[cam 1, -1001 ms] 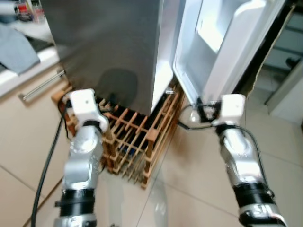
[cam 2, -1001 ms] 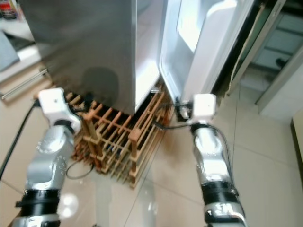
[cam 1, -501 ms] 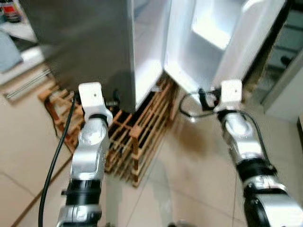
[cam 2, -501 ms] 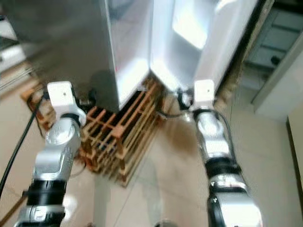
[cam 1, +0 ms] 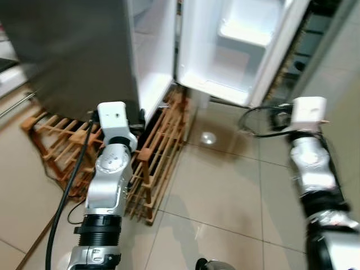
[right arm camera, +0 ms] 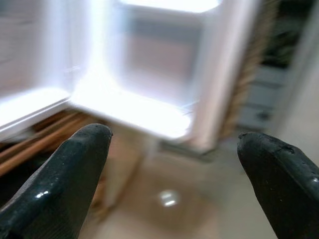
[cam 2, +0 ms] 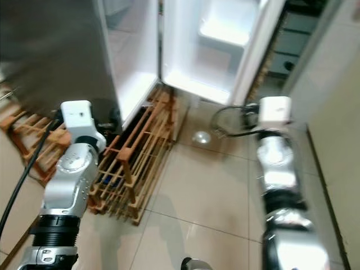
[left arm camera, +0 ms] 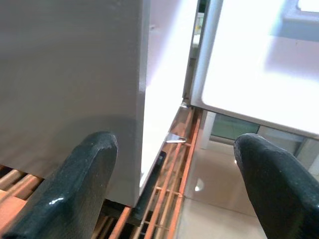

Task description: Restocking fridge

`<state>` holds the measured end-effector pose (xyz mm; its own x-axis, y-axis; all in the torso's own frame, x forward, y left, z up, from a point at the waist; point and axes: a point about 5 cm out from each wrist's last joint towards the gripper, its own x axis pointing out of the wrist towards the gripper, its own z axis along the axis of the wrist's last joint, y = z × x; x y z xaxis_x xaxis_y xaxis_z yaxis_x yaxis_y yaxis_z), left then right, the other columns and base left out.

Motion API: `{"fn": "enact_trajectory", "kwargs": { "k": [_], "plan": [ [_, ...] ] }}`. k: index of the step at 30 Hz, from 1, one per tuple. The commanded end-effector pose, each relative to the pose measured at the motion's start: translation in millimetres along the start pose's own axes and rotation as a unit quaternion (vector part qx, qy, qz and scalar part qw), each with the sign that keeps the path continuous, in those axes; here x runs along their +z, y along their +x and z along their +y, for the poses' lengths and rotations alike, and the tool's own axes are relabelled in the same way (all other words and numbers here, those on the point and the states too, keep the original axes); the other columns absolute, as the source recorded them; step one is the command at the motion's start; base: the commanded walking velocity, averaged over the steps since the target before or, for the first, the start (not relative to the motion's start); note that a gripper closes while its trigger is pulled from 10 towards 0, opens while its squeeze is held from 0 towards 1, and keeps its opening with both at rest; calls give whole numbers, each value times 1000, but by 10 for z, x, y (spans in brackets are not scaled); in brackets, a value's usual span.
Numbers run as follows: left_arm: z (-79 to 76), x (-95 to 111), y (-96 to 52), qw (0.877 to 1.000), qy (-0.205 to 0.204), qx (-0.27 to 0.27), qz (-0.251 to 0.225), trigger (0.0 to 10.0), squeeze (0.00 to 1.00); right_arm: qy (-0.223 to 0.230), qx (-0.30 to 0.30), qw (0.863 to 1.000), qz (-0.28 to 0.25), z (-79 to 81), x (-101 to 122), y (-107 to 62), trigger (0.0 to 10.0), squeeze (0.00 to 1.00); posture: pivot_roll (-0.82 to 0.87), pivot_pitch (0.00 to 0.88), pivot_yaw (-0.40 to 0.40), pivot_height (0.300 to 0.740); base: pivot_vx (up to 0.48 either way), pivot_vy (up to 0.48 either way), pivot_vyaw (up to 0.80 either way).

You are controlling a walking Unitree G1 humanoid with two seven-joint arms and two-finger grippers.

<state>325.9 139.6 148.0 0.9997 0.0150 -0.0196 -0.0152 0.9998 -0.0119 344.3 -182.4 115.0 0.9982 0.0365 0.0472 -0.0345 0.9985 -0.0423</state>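
The steel fridge [cam 1: 67, 50] stands at the left with its white door [cam 1: 236, 50] swung open, inner shelves bare and brightly lit. My left arm [cam 1: 112, 163] reaches toward the fridge's lower corner, over the wooden rack [cam 1: 157, 152] under it. In the left wrist view my left gripper [left arm camera: 174, 194] is open, its fingers [left arm camera: 75, 189] wide apart and holding nothing, aimed at the gap between body and door. My right arm [cam 1: 309, 157] is raised to the right of the door. My right gripper [right arm camera: 172, 184] is also open and holds nothing, facing the door's lower shelf [right arm camera: 129, 107].
Beige floor tiles [cam 1: 225, 197] stretch in front of the fridge. A black cable [cam 1: 64, 191] runs down beside my left arm. A drawer handle [cam 1: 14, 104] shows at the far left; dark shelving [cam 2: 292, 39] and a pale wall [cam 2: 337, 101] lie to the right.
The whole view has swung, so the fridge now sits further left and more of the door's inside shows. My right arm now stands further right of the door's edge.
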Motion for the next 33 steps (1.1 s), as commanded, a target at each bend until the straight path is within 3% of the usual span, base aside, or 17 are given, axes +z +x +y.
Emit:
{"fn": "enact_trajectory", "kwargs": {
  "k": [1, 2, 3, 4, 6, 7, 10, 12, 14, 18, 21, 24, 29, 31, 33],
  "plan": [
    [93, -29, -8, 1000, 6, 13, 1, 10000, 0, 22, 23, 999, -14, 159, 62, -16, 10000, 24, -90, 0, 3, 740, 0, 0, 450],
    [110, -38, -16, 1000, -3, 19, 4, 10000, 0, 34, 33, 999, -10, 264, 33, -61, 10000, 24, -85, 0, 4, 740, 0, 0, 450],
    [110, -38, -16, 1000, -3, 19, 4, 10000, 0, 34, 33, 999, -10, 264, 33, -61, 10000, 24, -85, 0, 4, 740, 0, 0, 450],
    [117, -28, -33, 1000, 0, 15, 0, 10000, 0, 47, 50, 998, -12, 400, 15, -121, 10000, 24, -83, 0, 7, 740, 0, 0, 419],
    [72, -73, -55, 999, 16, -26, -15, 10000, 0, 68, 72, 995, -3, 614, -98, -181, 10000, 24, -106, 0, 18, 740, 0, 0, 413],
    [31, -133, -37, 999, 4, -35, -4, 10000, 0, 81, 72, 994, -3, 665, -95, -161, 10000, 20, -120, 0, 22, 740, 0, 0, 413],
    [-40, -204, -5, 999, -22, -38, 18, 10000, 0, 91, 70, 993, -7, 669, -48, -121, 10000, 20, -121, 0, 25, 740, 0, 0, 413],
    [-112, -221, 26, 998, -17, -46, 29, 10000, 0, 80, 75, 994, -11, 605, 4, -91, 10000, 20, -124, 0, 12, 740, 0, 0, 413],
    [-168, -172, 48, 999, -11, -51, 7, 10000, 0, 77, 72, 994, 0, 491, 14, -43, 10000, 20, -114, 0, -9, 740, 0, 0, 413],
    [-170, -147, 71, 999, -18, -46, 1, 10000, 0, 61, 81, 995, -7, 464, 73, 22, 10000, 20, -97, 0, -20, 740, 0, 0, 411],
    [-157, -71, 84, 998, -7, -51, -29, 10000, 0, 61, 66, 996, -7, 340, 199, 207, 10000, 20, -75, 0, -47, 740, 0, 0, 408],
    [-136, -71, 78, 998, -13, -46, -29, 10000, 0, 54, 83, 995, -12, 387, 232, 217, 10000, 20, -58, 0, -58, 740, 0, -240, 404],
    [-96, -130, -24, 999, 2, -31, -29, 10000, 0, 61, 123, 990, 15, 612, 50, 115, 10000, 27, -21, 0, -67, 740, 0, 0, 404],
    [-84, -139, -52, 999, -3, -27, -27, 10000, 0, 71, 122, 990, 5, 662, 56, 101, 10000, 24, -17, 0, -64, 740, 0, 0, 400],
    [-87, -153, -66, 999, 8, -31, -24, 10000, 0, 49, 109, 993, 3, 689, 51, 105, 10000, 12, -10, 0, -61, 740, 0, 0, 0]
  ]
}}
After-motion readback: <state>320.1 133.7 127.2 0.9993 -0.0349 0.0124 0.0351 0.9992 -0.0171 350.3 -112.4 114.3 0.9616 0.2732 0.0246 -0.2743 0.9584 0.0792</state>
